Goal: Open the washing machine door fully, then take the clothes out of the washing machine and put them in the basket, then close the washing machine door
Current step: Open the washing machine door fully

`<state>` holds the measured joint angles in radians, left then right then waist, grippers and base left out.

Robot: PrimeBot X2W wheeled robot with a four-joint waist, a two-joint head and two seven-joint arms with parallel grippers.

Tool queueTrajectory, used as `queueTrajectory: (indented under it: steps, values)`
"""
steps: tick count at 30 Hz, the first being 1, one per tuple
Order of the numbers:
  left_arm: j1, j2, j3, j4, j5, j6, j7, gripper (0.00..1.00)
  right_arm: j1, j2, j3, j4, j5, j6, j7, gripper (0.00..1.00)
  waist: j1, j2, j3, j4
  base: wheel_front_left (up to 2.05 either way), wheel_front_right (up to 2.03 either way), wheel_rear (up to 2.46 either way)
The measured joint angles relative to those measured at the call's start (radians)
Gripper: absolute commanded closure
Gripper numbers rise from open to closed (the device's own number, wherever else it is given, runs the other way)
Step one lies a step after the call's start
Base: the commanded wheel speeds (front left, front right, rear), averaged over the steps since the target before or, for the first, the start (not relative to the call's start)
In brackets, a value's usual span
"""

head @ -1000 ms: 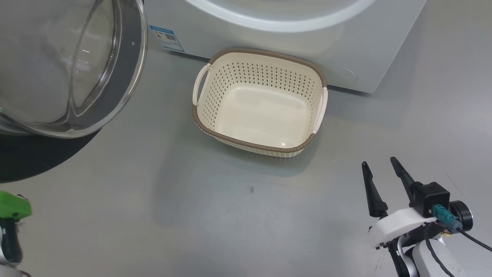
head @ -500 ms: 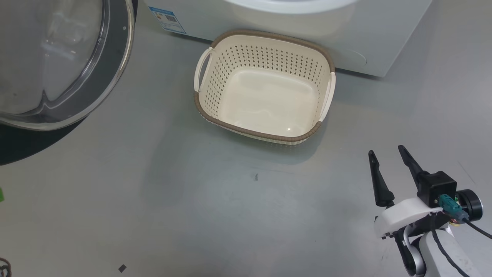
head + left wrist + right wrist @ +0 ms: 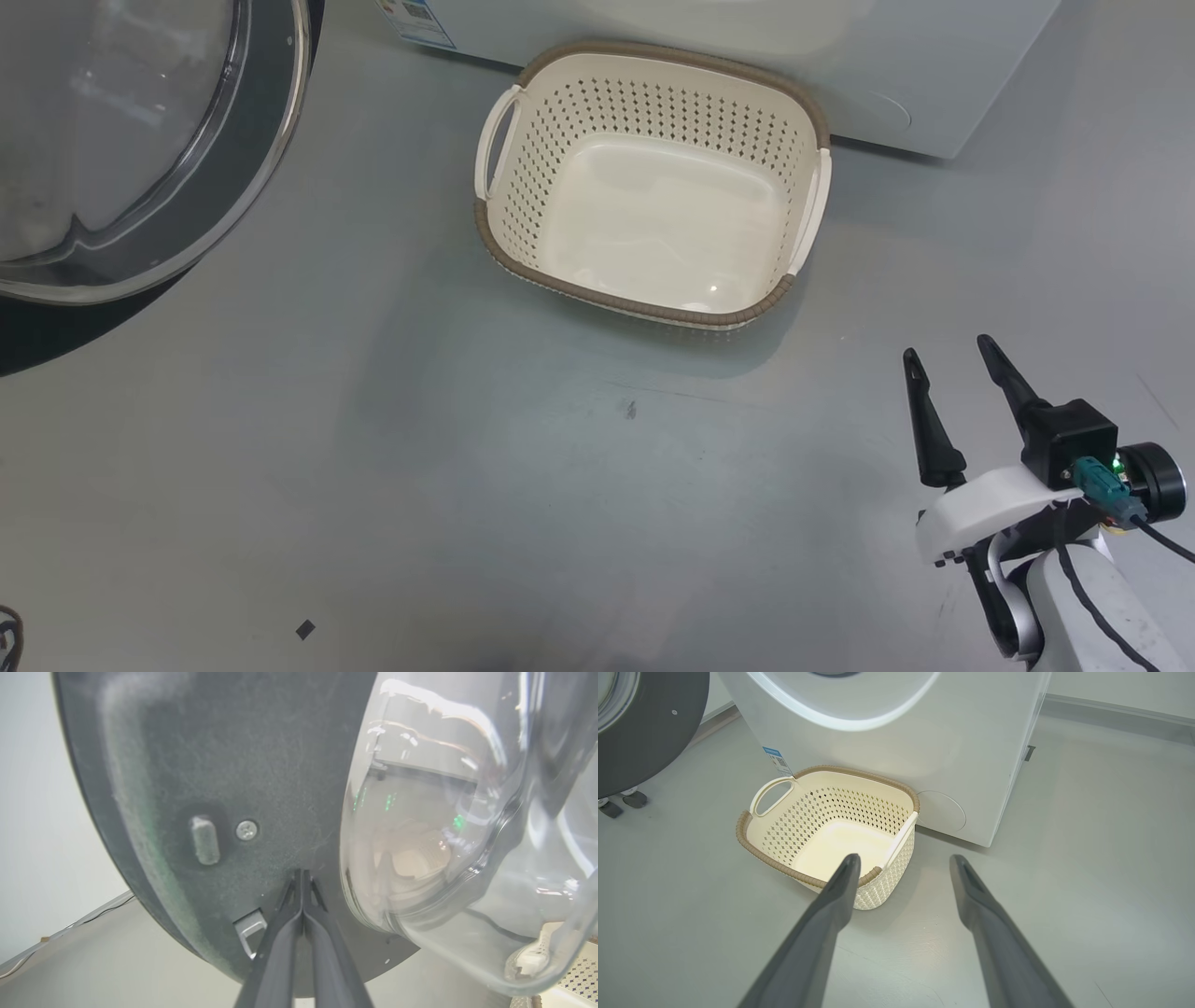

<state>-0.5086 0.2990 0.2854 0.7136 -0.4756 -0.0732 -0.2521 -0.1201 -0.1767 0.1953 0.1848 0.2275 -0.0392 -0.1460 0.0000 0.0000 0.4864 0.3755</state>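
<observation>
Black glossy rim around a bulging clear glass bowl (image 3: 444, 835): washing machine door (image 3: 140, 140), swung open, upper left of head view, hanging over the floor (image 3: 420, 485), well apart from the washing machine (image 3: 971, 756) front.

From left wrist: dark inner face of the door, screw (image 3: 246, 830) and short stub (image 3: 204, 840) set in it, metal catch (image 3: 250, 928) lower down near the edge. Left gripper (image 3: 302, 877) fingers pressed together, nothing between them, tips up at that dark face just beside the bowl's edge. Touching or not, cannot tell.

White machine front, curved ring of its opening at top of right wrist view, blue label (image 3: 777, 760) at the front's lower corner on the door side.

Cream perforated basket (image 3: 653, 107) with brown woven-look rim and two side handles, upright on the grey floor just in front of the machine, back rim close against the white panel. Contact unclear. Smooth cream bottom in plain sight.

Right gripper (image 3: 948, 348) low right in head view, fingers spread wide apart, nothing between them, hovering over the floor near the basket's right front corner, not touching it.

Small dark speck (image 3: 631, 409) on the floor in front of the basket. Two dark casters (image 3: 634, 799) on the floor below the door's rim, left edge of right wrist view.
</observation>
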Motion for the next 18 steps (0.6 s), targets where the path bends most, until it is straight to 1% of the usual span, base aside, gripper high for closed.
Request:
queueTrajectory:
  steps: [6,10,18]
  values:
    - [-0.017,0.0,0.007,0.014,0.001,-0.004,0.0,1.0,0.0,-0.004,-0.001,-0.006,0.0,-0.001,0.004,0.0,0.0,0.0,0.003,0.003,0.0,0.0,0.0]
    - [-0.027,0.0,0.008,0.02,0.004,-0.009,0.0,1.0,0.0,-0.004,-0.001,-0.006,0.0,-0.007,0.006,0.0,0.0,0.0,0.0,0.005,0.0,0.0,0.0]
    - [-0.032,-0.001,0.017,0.029,0.028,-0.012,0.0,1.0,0.0,0.011,0.001,0.006,0.002,-0.006,0.0,0.0,0.0,0.0,-0.031,0.006,0.0,0.0,0.0]
